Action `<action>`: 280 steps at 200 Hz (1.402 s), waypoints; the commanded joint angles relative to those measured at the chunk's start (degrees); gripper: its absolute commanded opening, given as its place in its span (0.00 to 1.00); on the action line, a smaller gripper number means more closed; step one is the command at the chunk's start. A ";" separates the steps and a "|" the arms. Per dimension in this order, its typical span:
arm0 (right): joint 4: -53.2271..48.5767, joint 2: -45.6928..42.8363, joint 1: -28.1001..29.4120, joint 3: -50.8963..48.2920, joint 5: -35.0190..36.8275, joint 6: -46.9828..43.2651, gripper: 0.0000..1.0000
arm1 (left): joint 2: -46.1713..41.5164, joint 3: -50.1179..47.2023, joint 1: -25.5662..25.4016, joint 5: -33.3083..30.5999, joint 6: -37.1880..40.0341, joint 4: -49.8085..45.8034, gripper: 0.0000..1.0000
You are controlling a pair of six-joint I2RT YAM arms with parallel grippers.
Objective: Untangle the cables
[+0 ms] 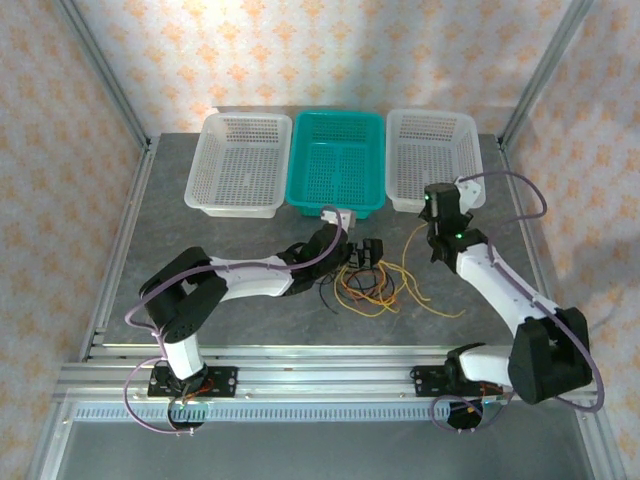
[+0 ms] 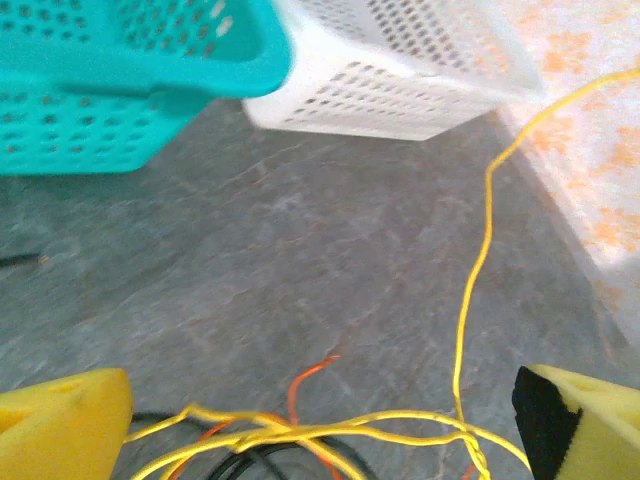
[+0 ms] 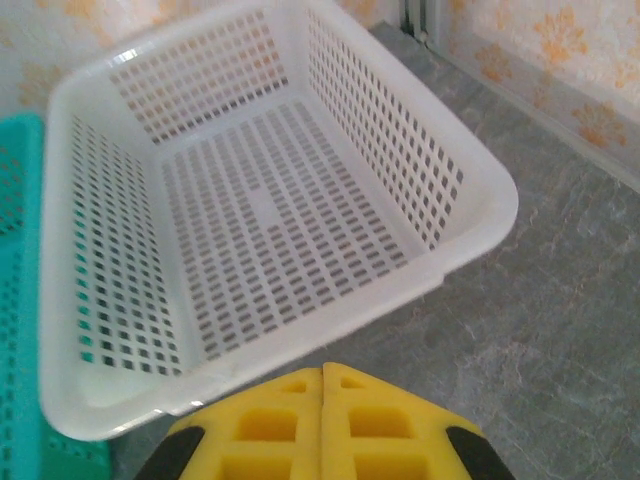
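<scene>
Standing at the worktop (image 1: 200, 240), I note the cables lying in a loose tangle at the centre of the overhead frame, in front of the teal basket (image 1: 337, 160) and well short of the near edge. The yellow cable (image 1: 425, 295) spreads furthest, trailing toward the lower right of the heap, with one strand rising toward the right arm. The orange-brown cable (image 1: 358, 290) sits in the middle of the heap, and the black cable (image 1: 325, 292) shows at its left side. The left tool (image 1: 368, 252) is poised over the upper part of the tangle. In its wrist view the jaws stand wide apart, yellow pads (image 2: 60, 425) at the lower corners, and knotted yellow strands cross the gap between them without being gripped. The right tool (image 3: 322, 372) is held at the near edge of the right white basket (image 1: 432, 155), its pads pressed flat together. Whether anything is pinched between them cannot be told. A left white basket (image 1: 238, 165) stands at the other side of the teal one, the three touching in a row.
</scene>
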 commanded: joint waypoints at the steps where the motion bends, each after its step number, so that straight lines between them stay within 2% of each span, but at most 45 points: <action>1: -0.63 -1.75 -0.28 3.29 -0.63 0.11 0.00 | 1.75 3.95 0.11 6.57 3.97 3.36 0.97; 64: 3.67 -4.35 -0.29 3.05 -12.08 -0.22 0.00 | 6.23 7.14 3.56 15.12 3.55 8.49 0.89; 101: 4.43 -4.41 -0.27 3.06 -16.63 -0.68 0.00 | 11.39 11.99 5.68 25.28 5.41 7.87 0.90; 127: 4.81 -4.52 -0.23 2.95 -17.92 -0.77 0.00 | 13.11 15.27 5.64 26.71 7.68 5.17 0.84; 159: 4.71 -4.26 -0.27 3.39 -18.44 -0.95 0.00 | 15.11 19.03 5.75 25.23 9.08 1.76 0.73; 185: 4.21 -4.08 -0.28 3.69 -17.54 -0.53 0.00 | 15.24 20.07 5.74 25.98 8.15 2.58 0.72; 209: 4.43 -4.18 -0.30 3.66 -17.40 -0.77 0.00 | 15.39 20.06 5.79 25.66 7.93 3.23 0.56; 237: 4.19 -3.73 -0.28 4.09 -18.21 -0.78 0.00 | 16.50 20.59 5.77 27.40 7.18 4.12 0.46; 280: 4.09 -3.64 -0.30 4.01 -18.55 -0.70 0.00 | 16.55 21.84 5.73 28.21 7.69 2.97 0.18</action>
